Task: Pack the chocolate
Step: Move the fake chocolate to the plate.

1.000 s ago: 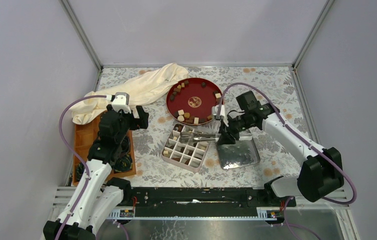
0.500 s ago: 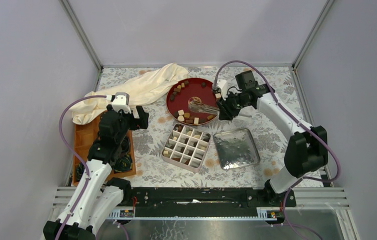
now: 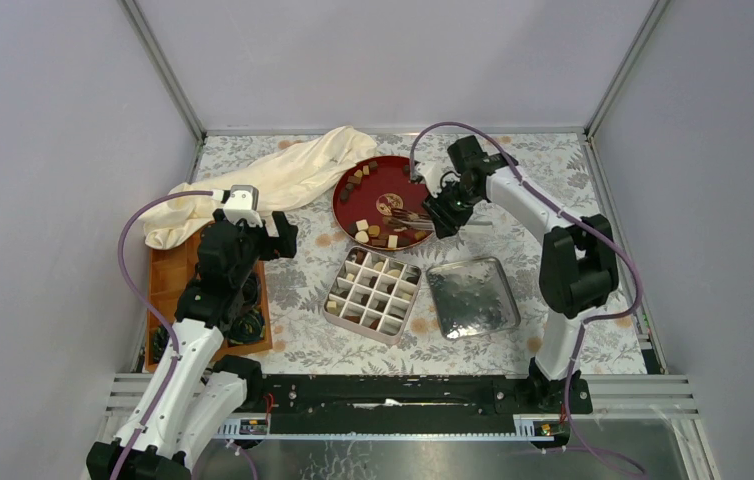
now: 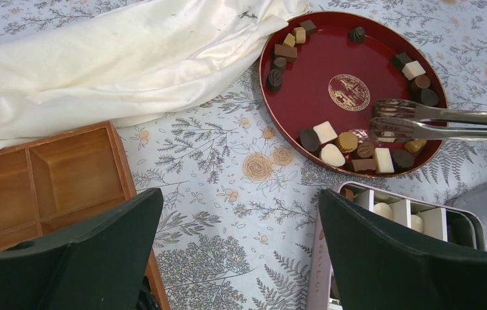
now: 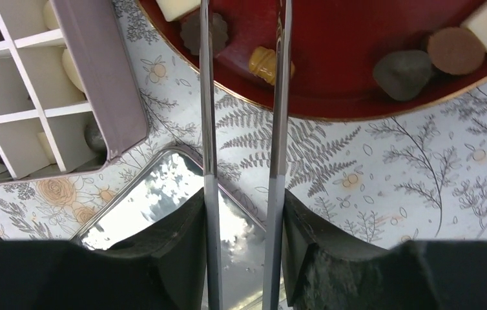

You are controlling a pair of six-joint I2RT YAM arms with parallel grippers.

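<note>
Several small dark, tan and cream chocolates (image 3: 375, 236) lie in a round red tray (image 3: 369, 193), also in the left wrist view (image 4: 331, 51). A compartmented pale box (image 3: 372, 295) below it holds several pieces. My right gripper (image 3: 443, 212) is partly open around metal tongs (image 3: 403, 213), whose tips hover over the tray's near right part; in the right wrist view the tongs (image 5: 278, 97) run up between my fingers (image 5: 170, 252) to the tray (image 5: 357, 45). My left gripper (image 3: 275, 238) is open and empty above the cloth-patterned table left of the box.
A cream cloth (image 3: 273, 180) lies at the back left, partly over a wooden tray (image 3: 168, 285) with dark coiled items (image 3: 248, 325). A shiny metal lid (image 3: 471, 297) lies right of the box. Walls close in on three sides.
My right gripper has carried the tongs from over the box down and back to the red tray, its arm swinging toward the far side. The left arm has not moved.
</note>
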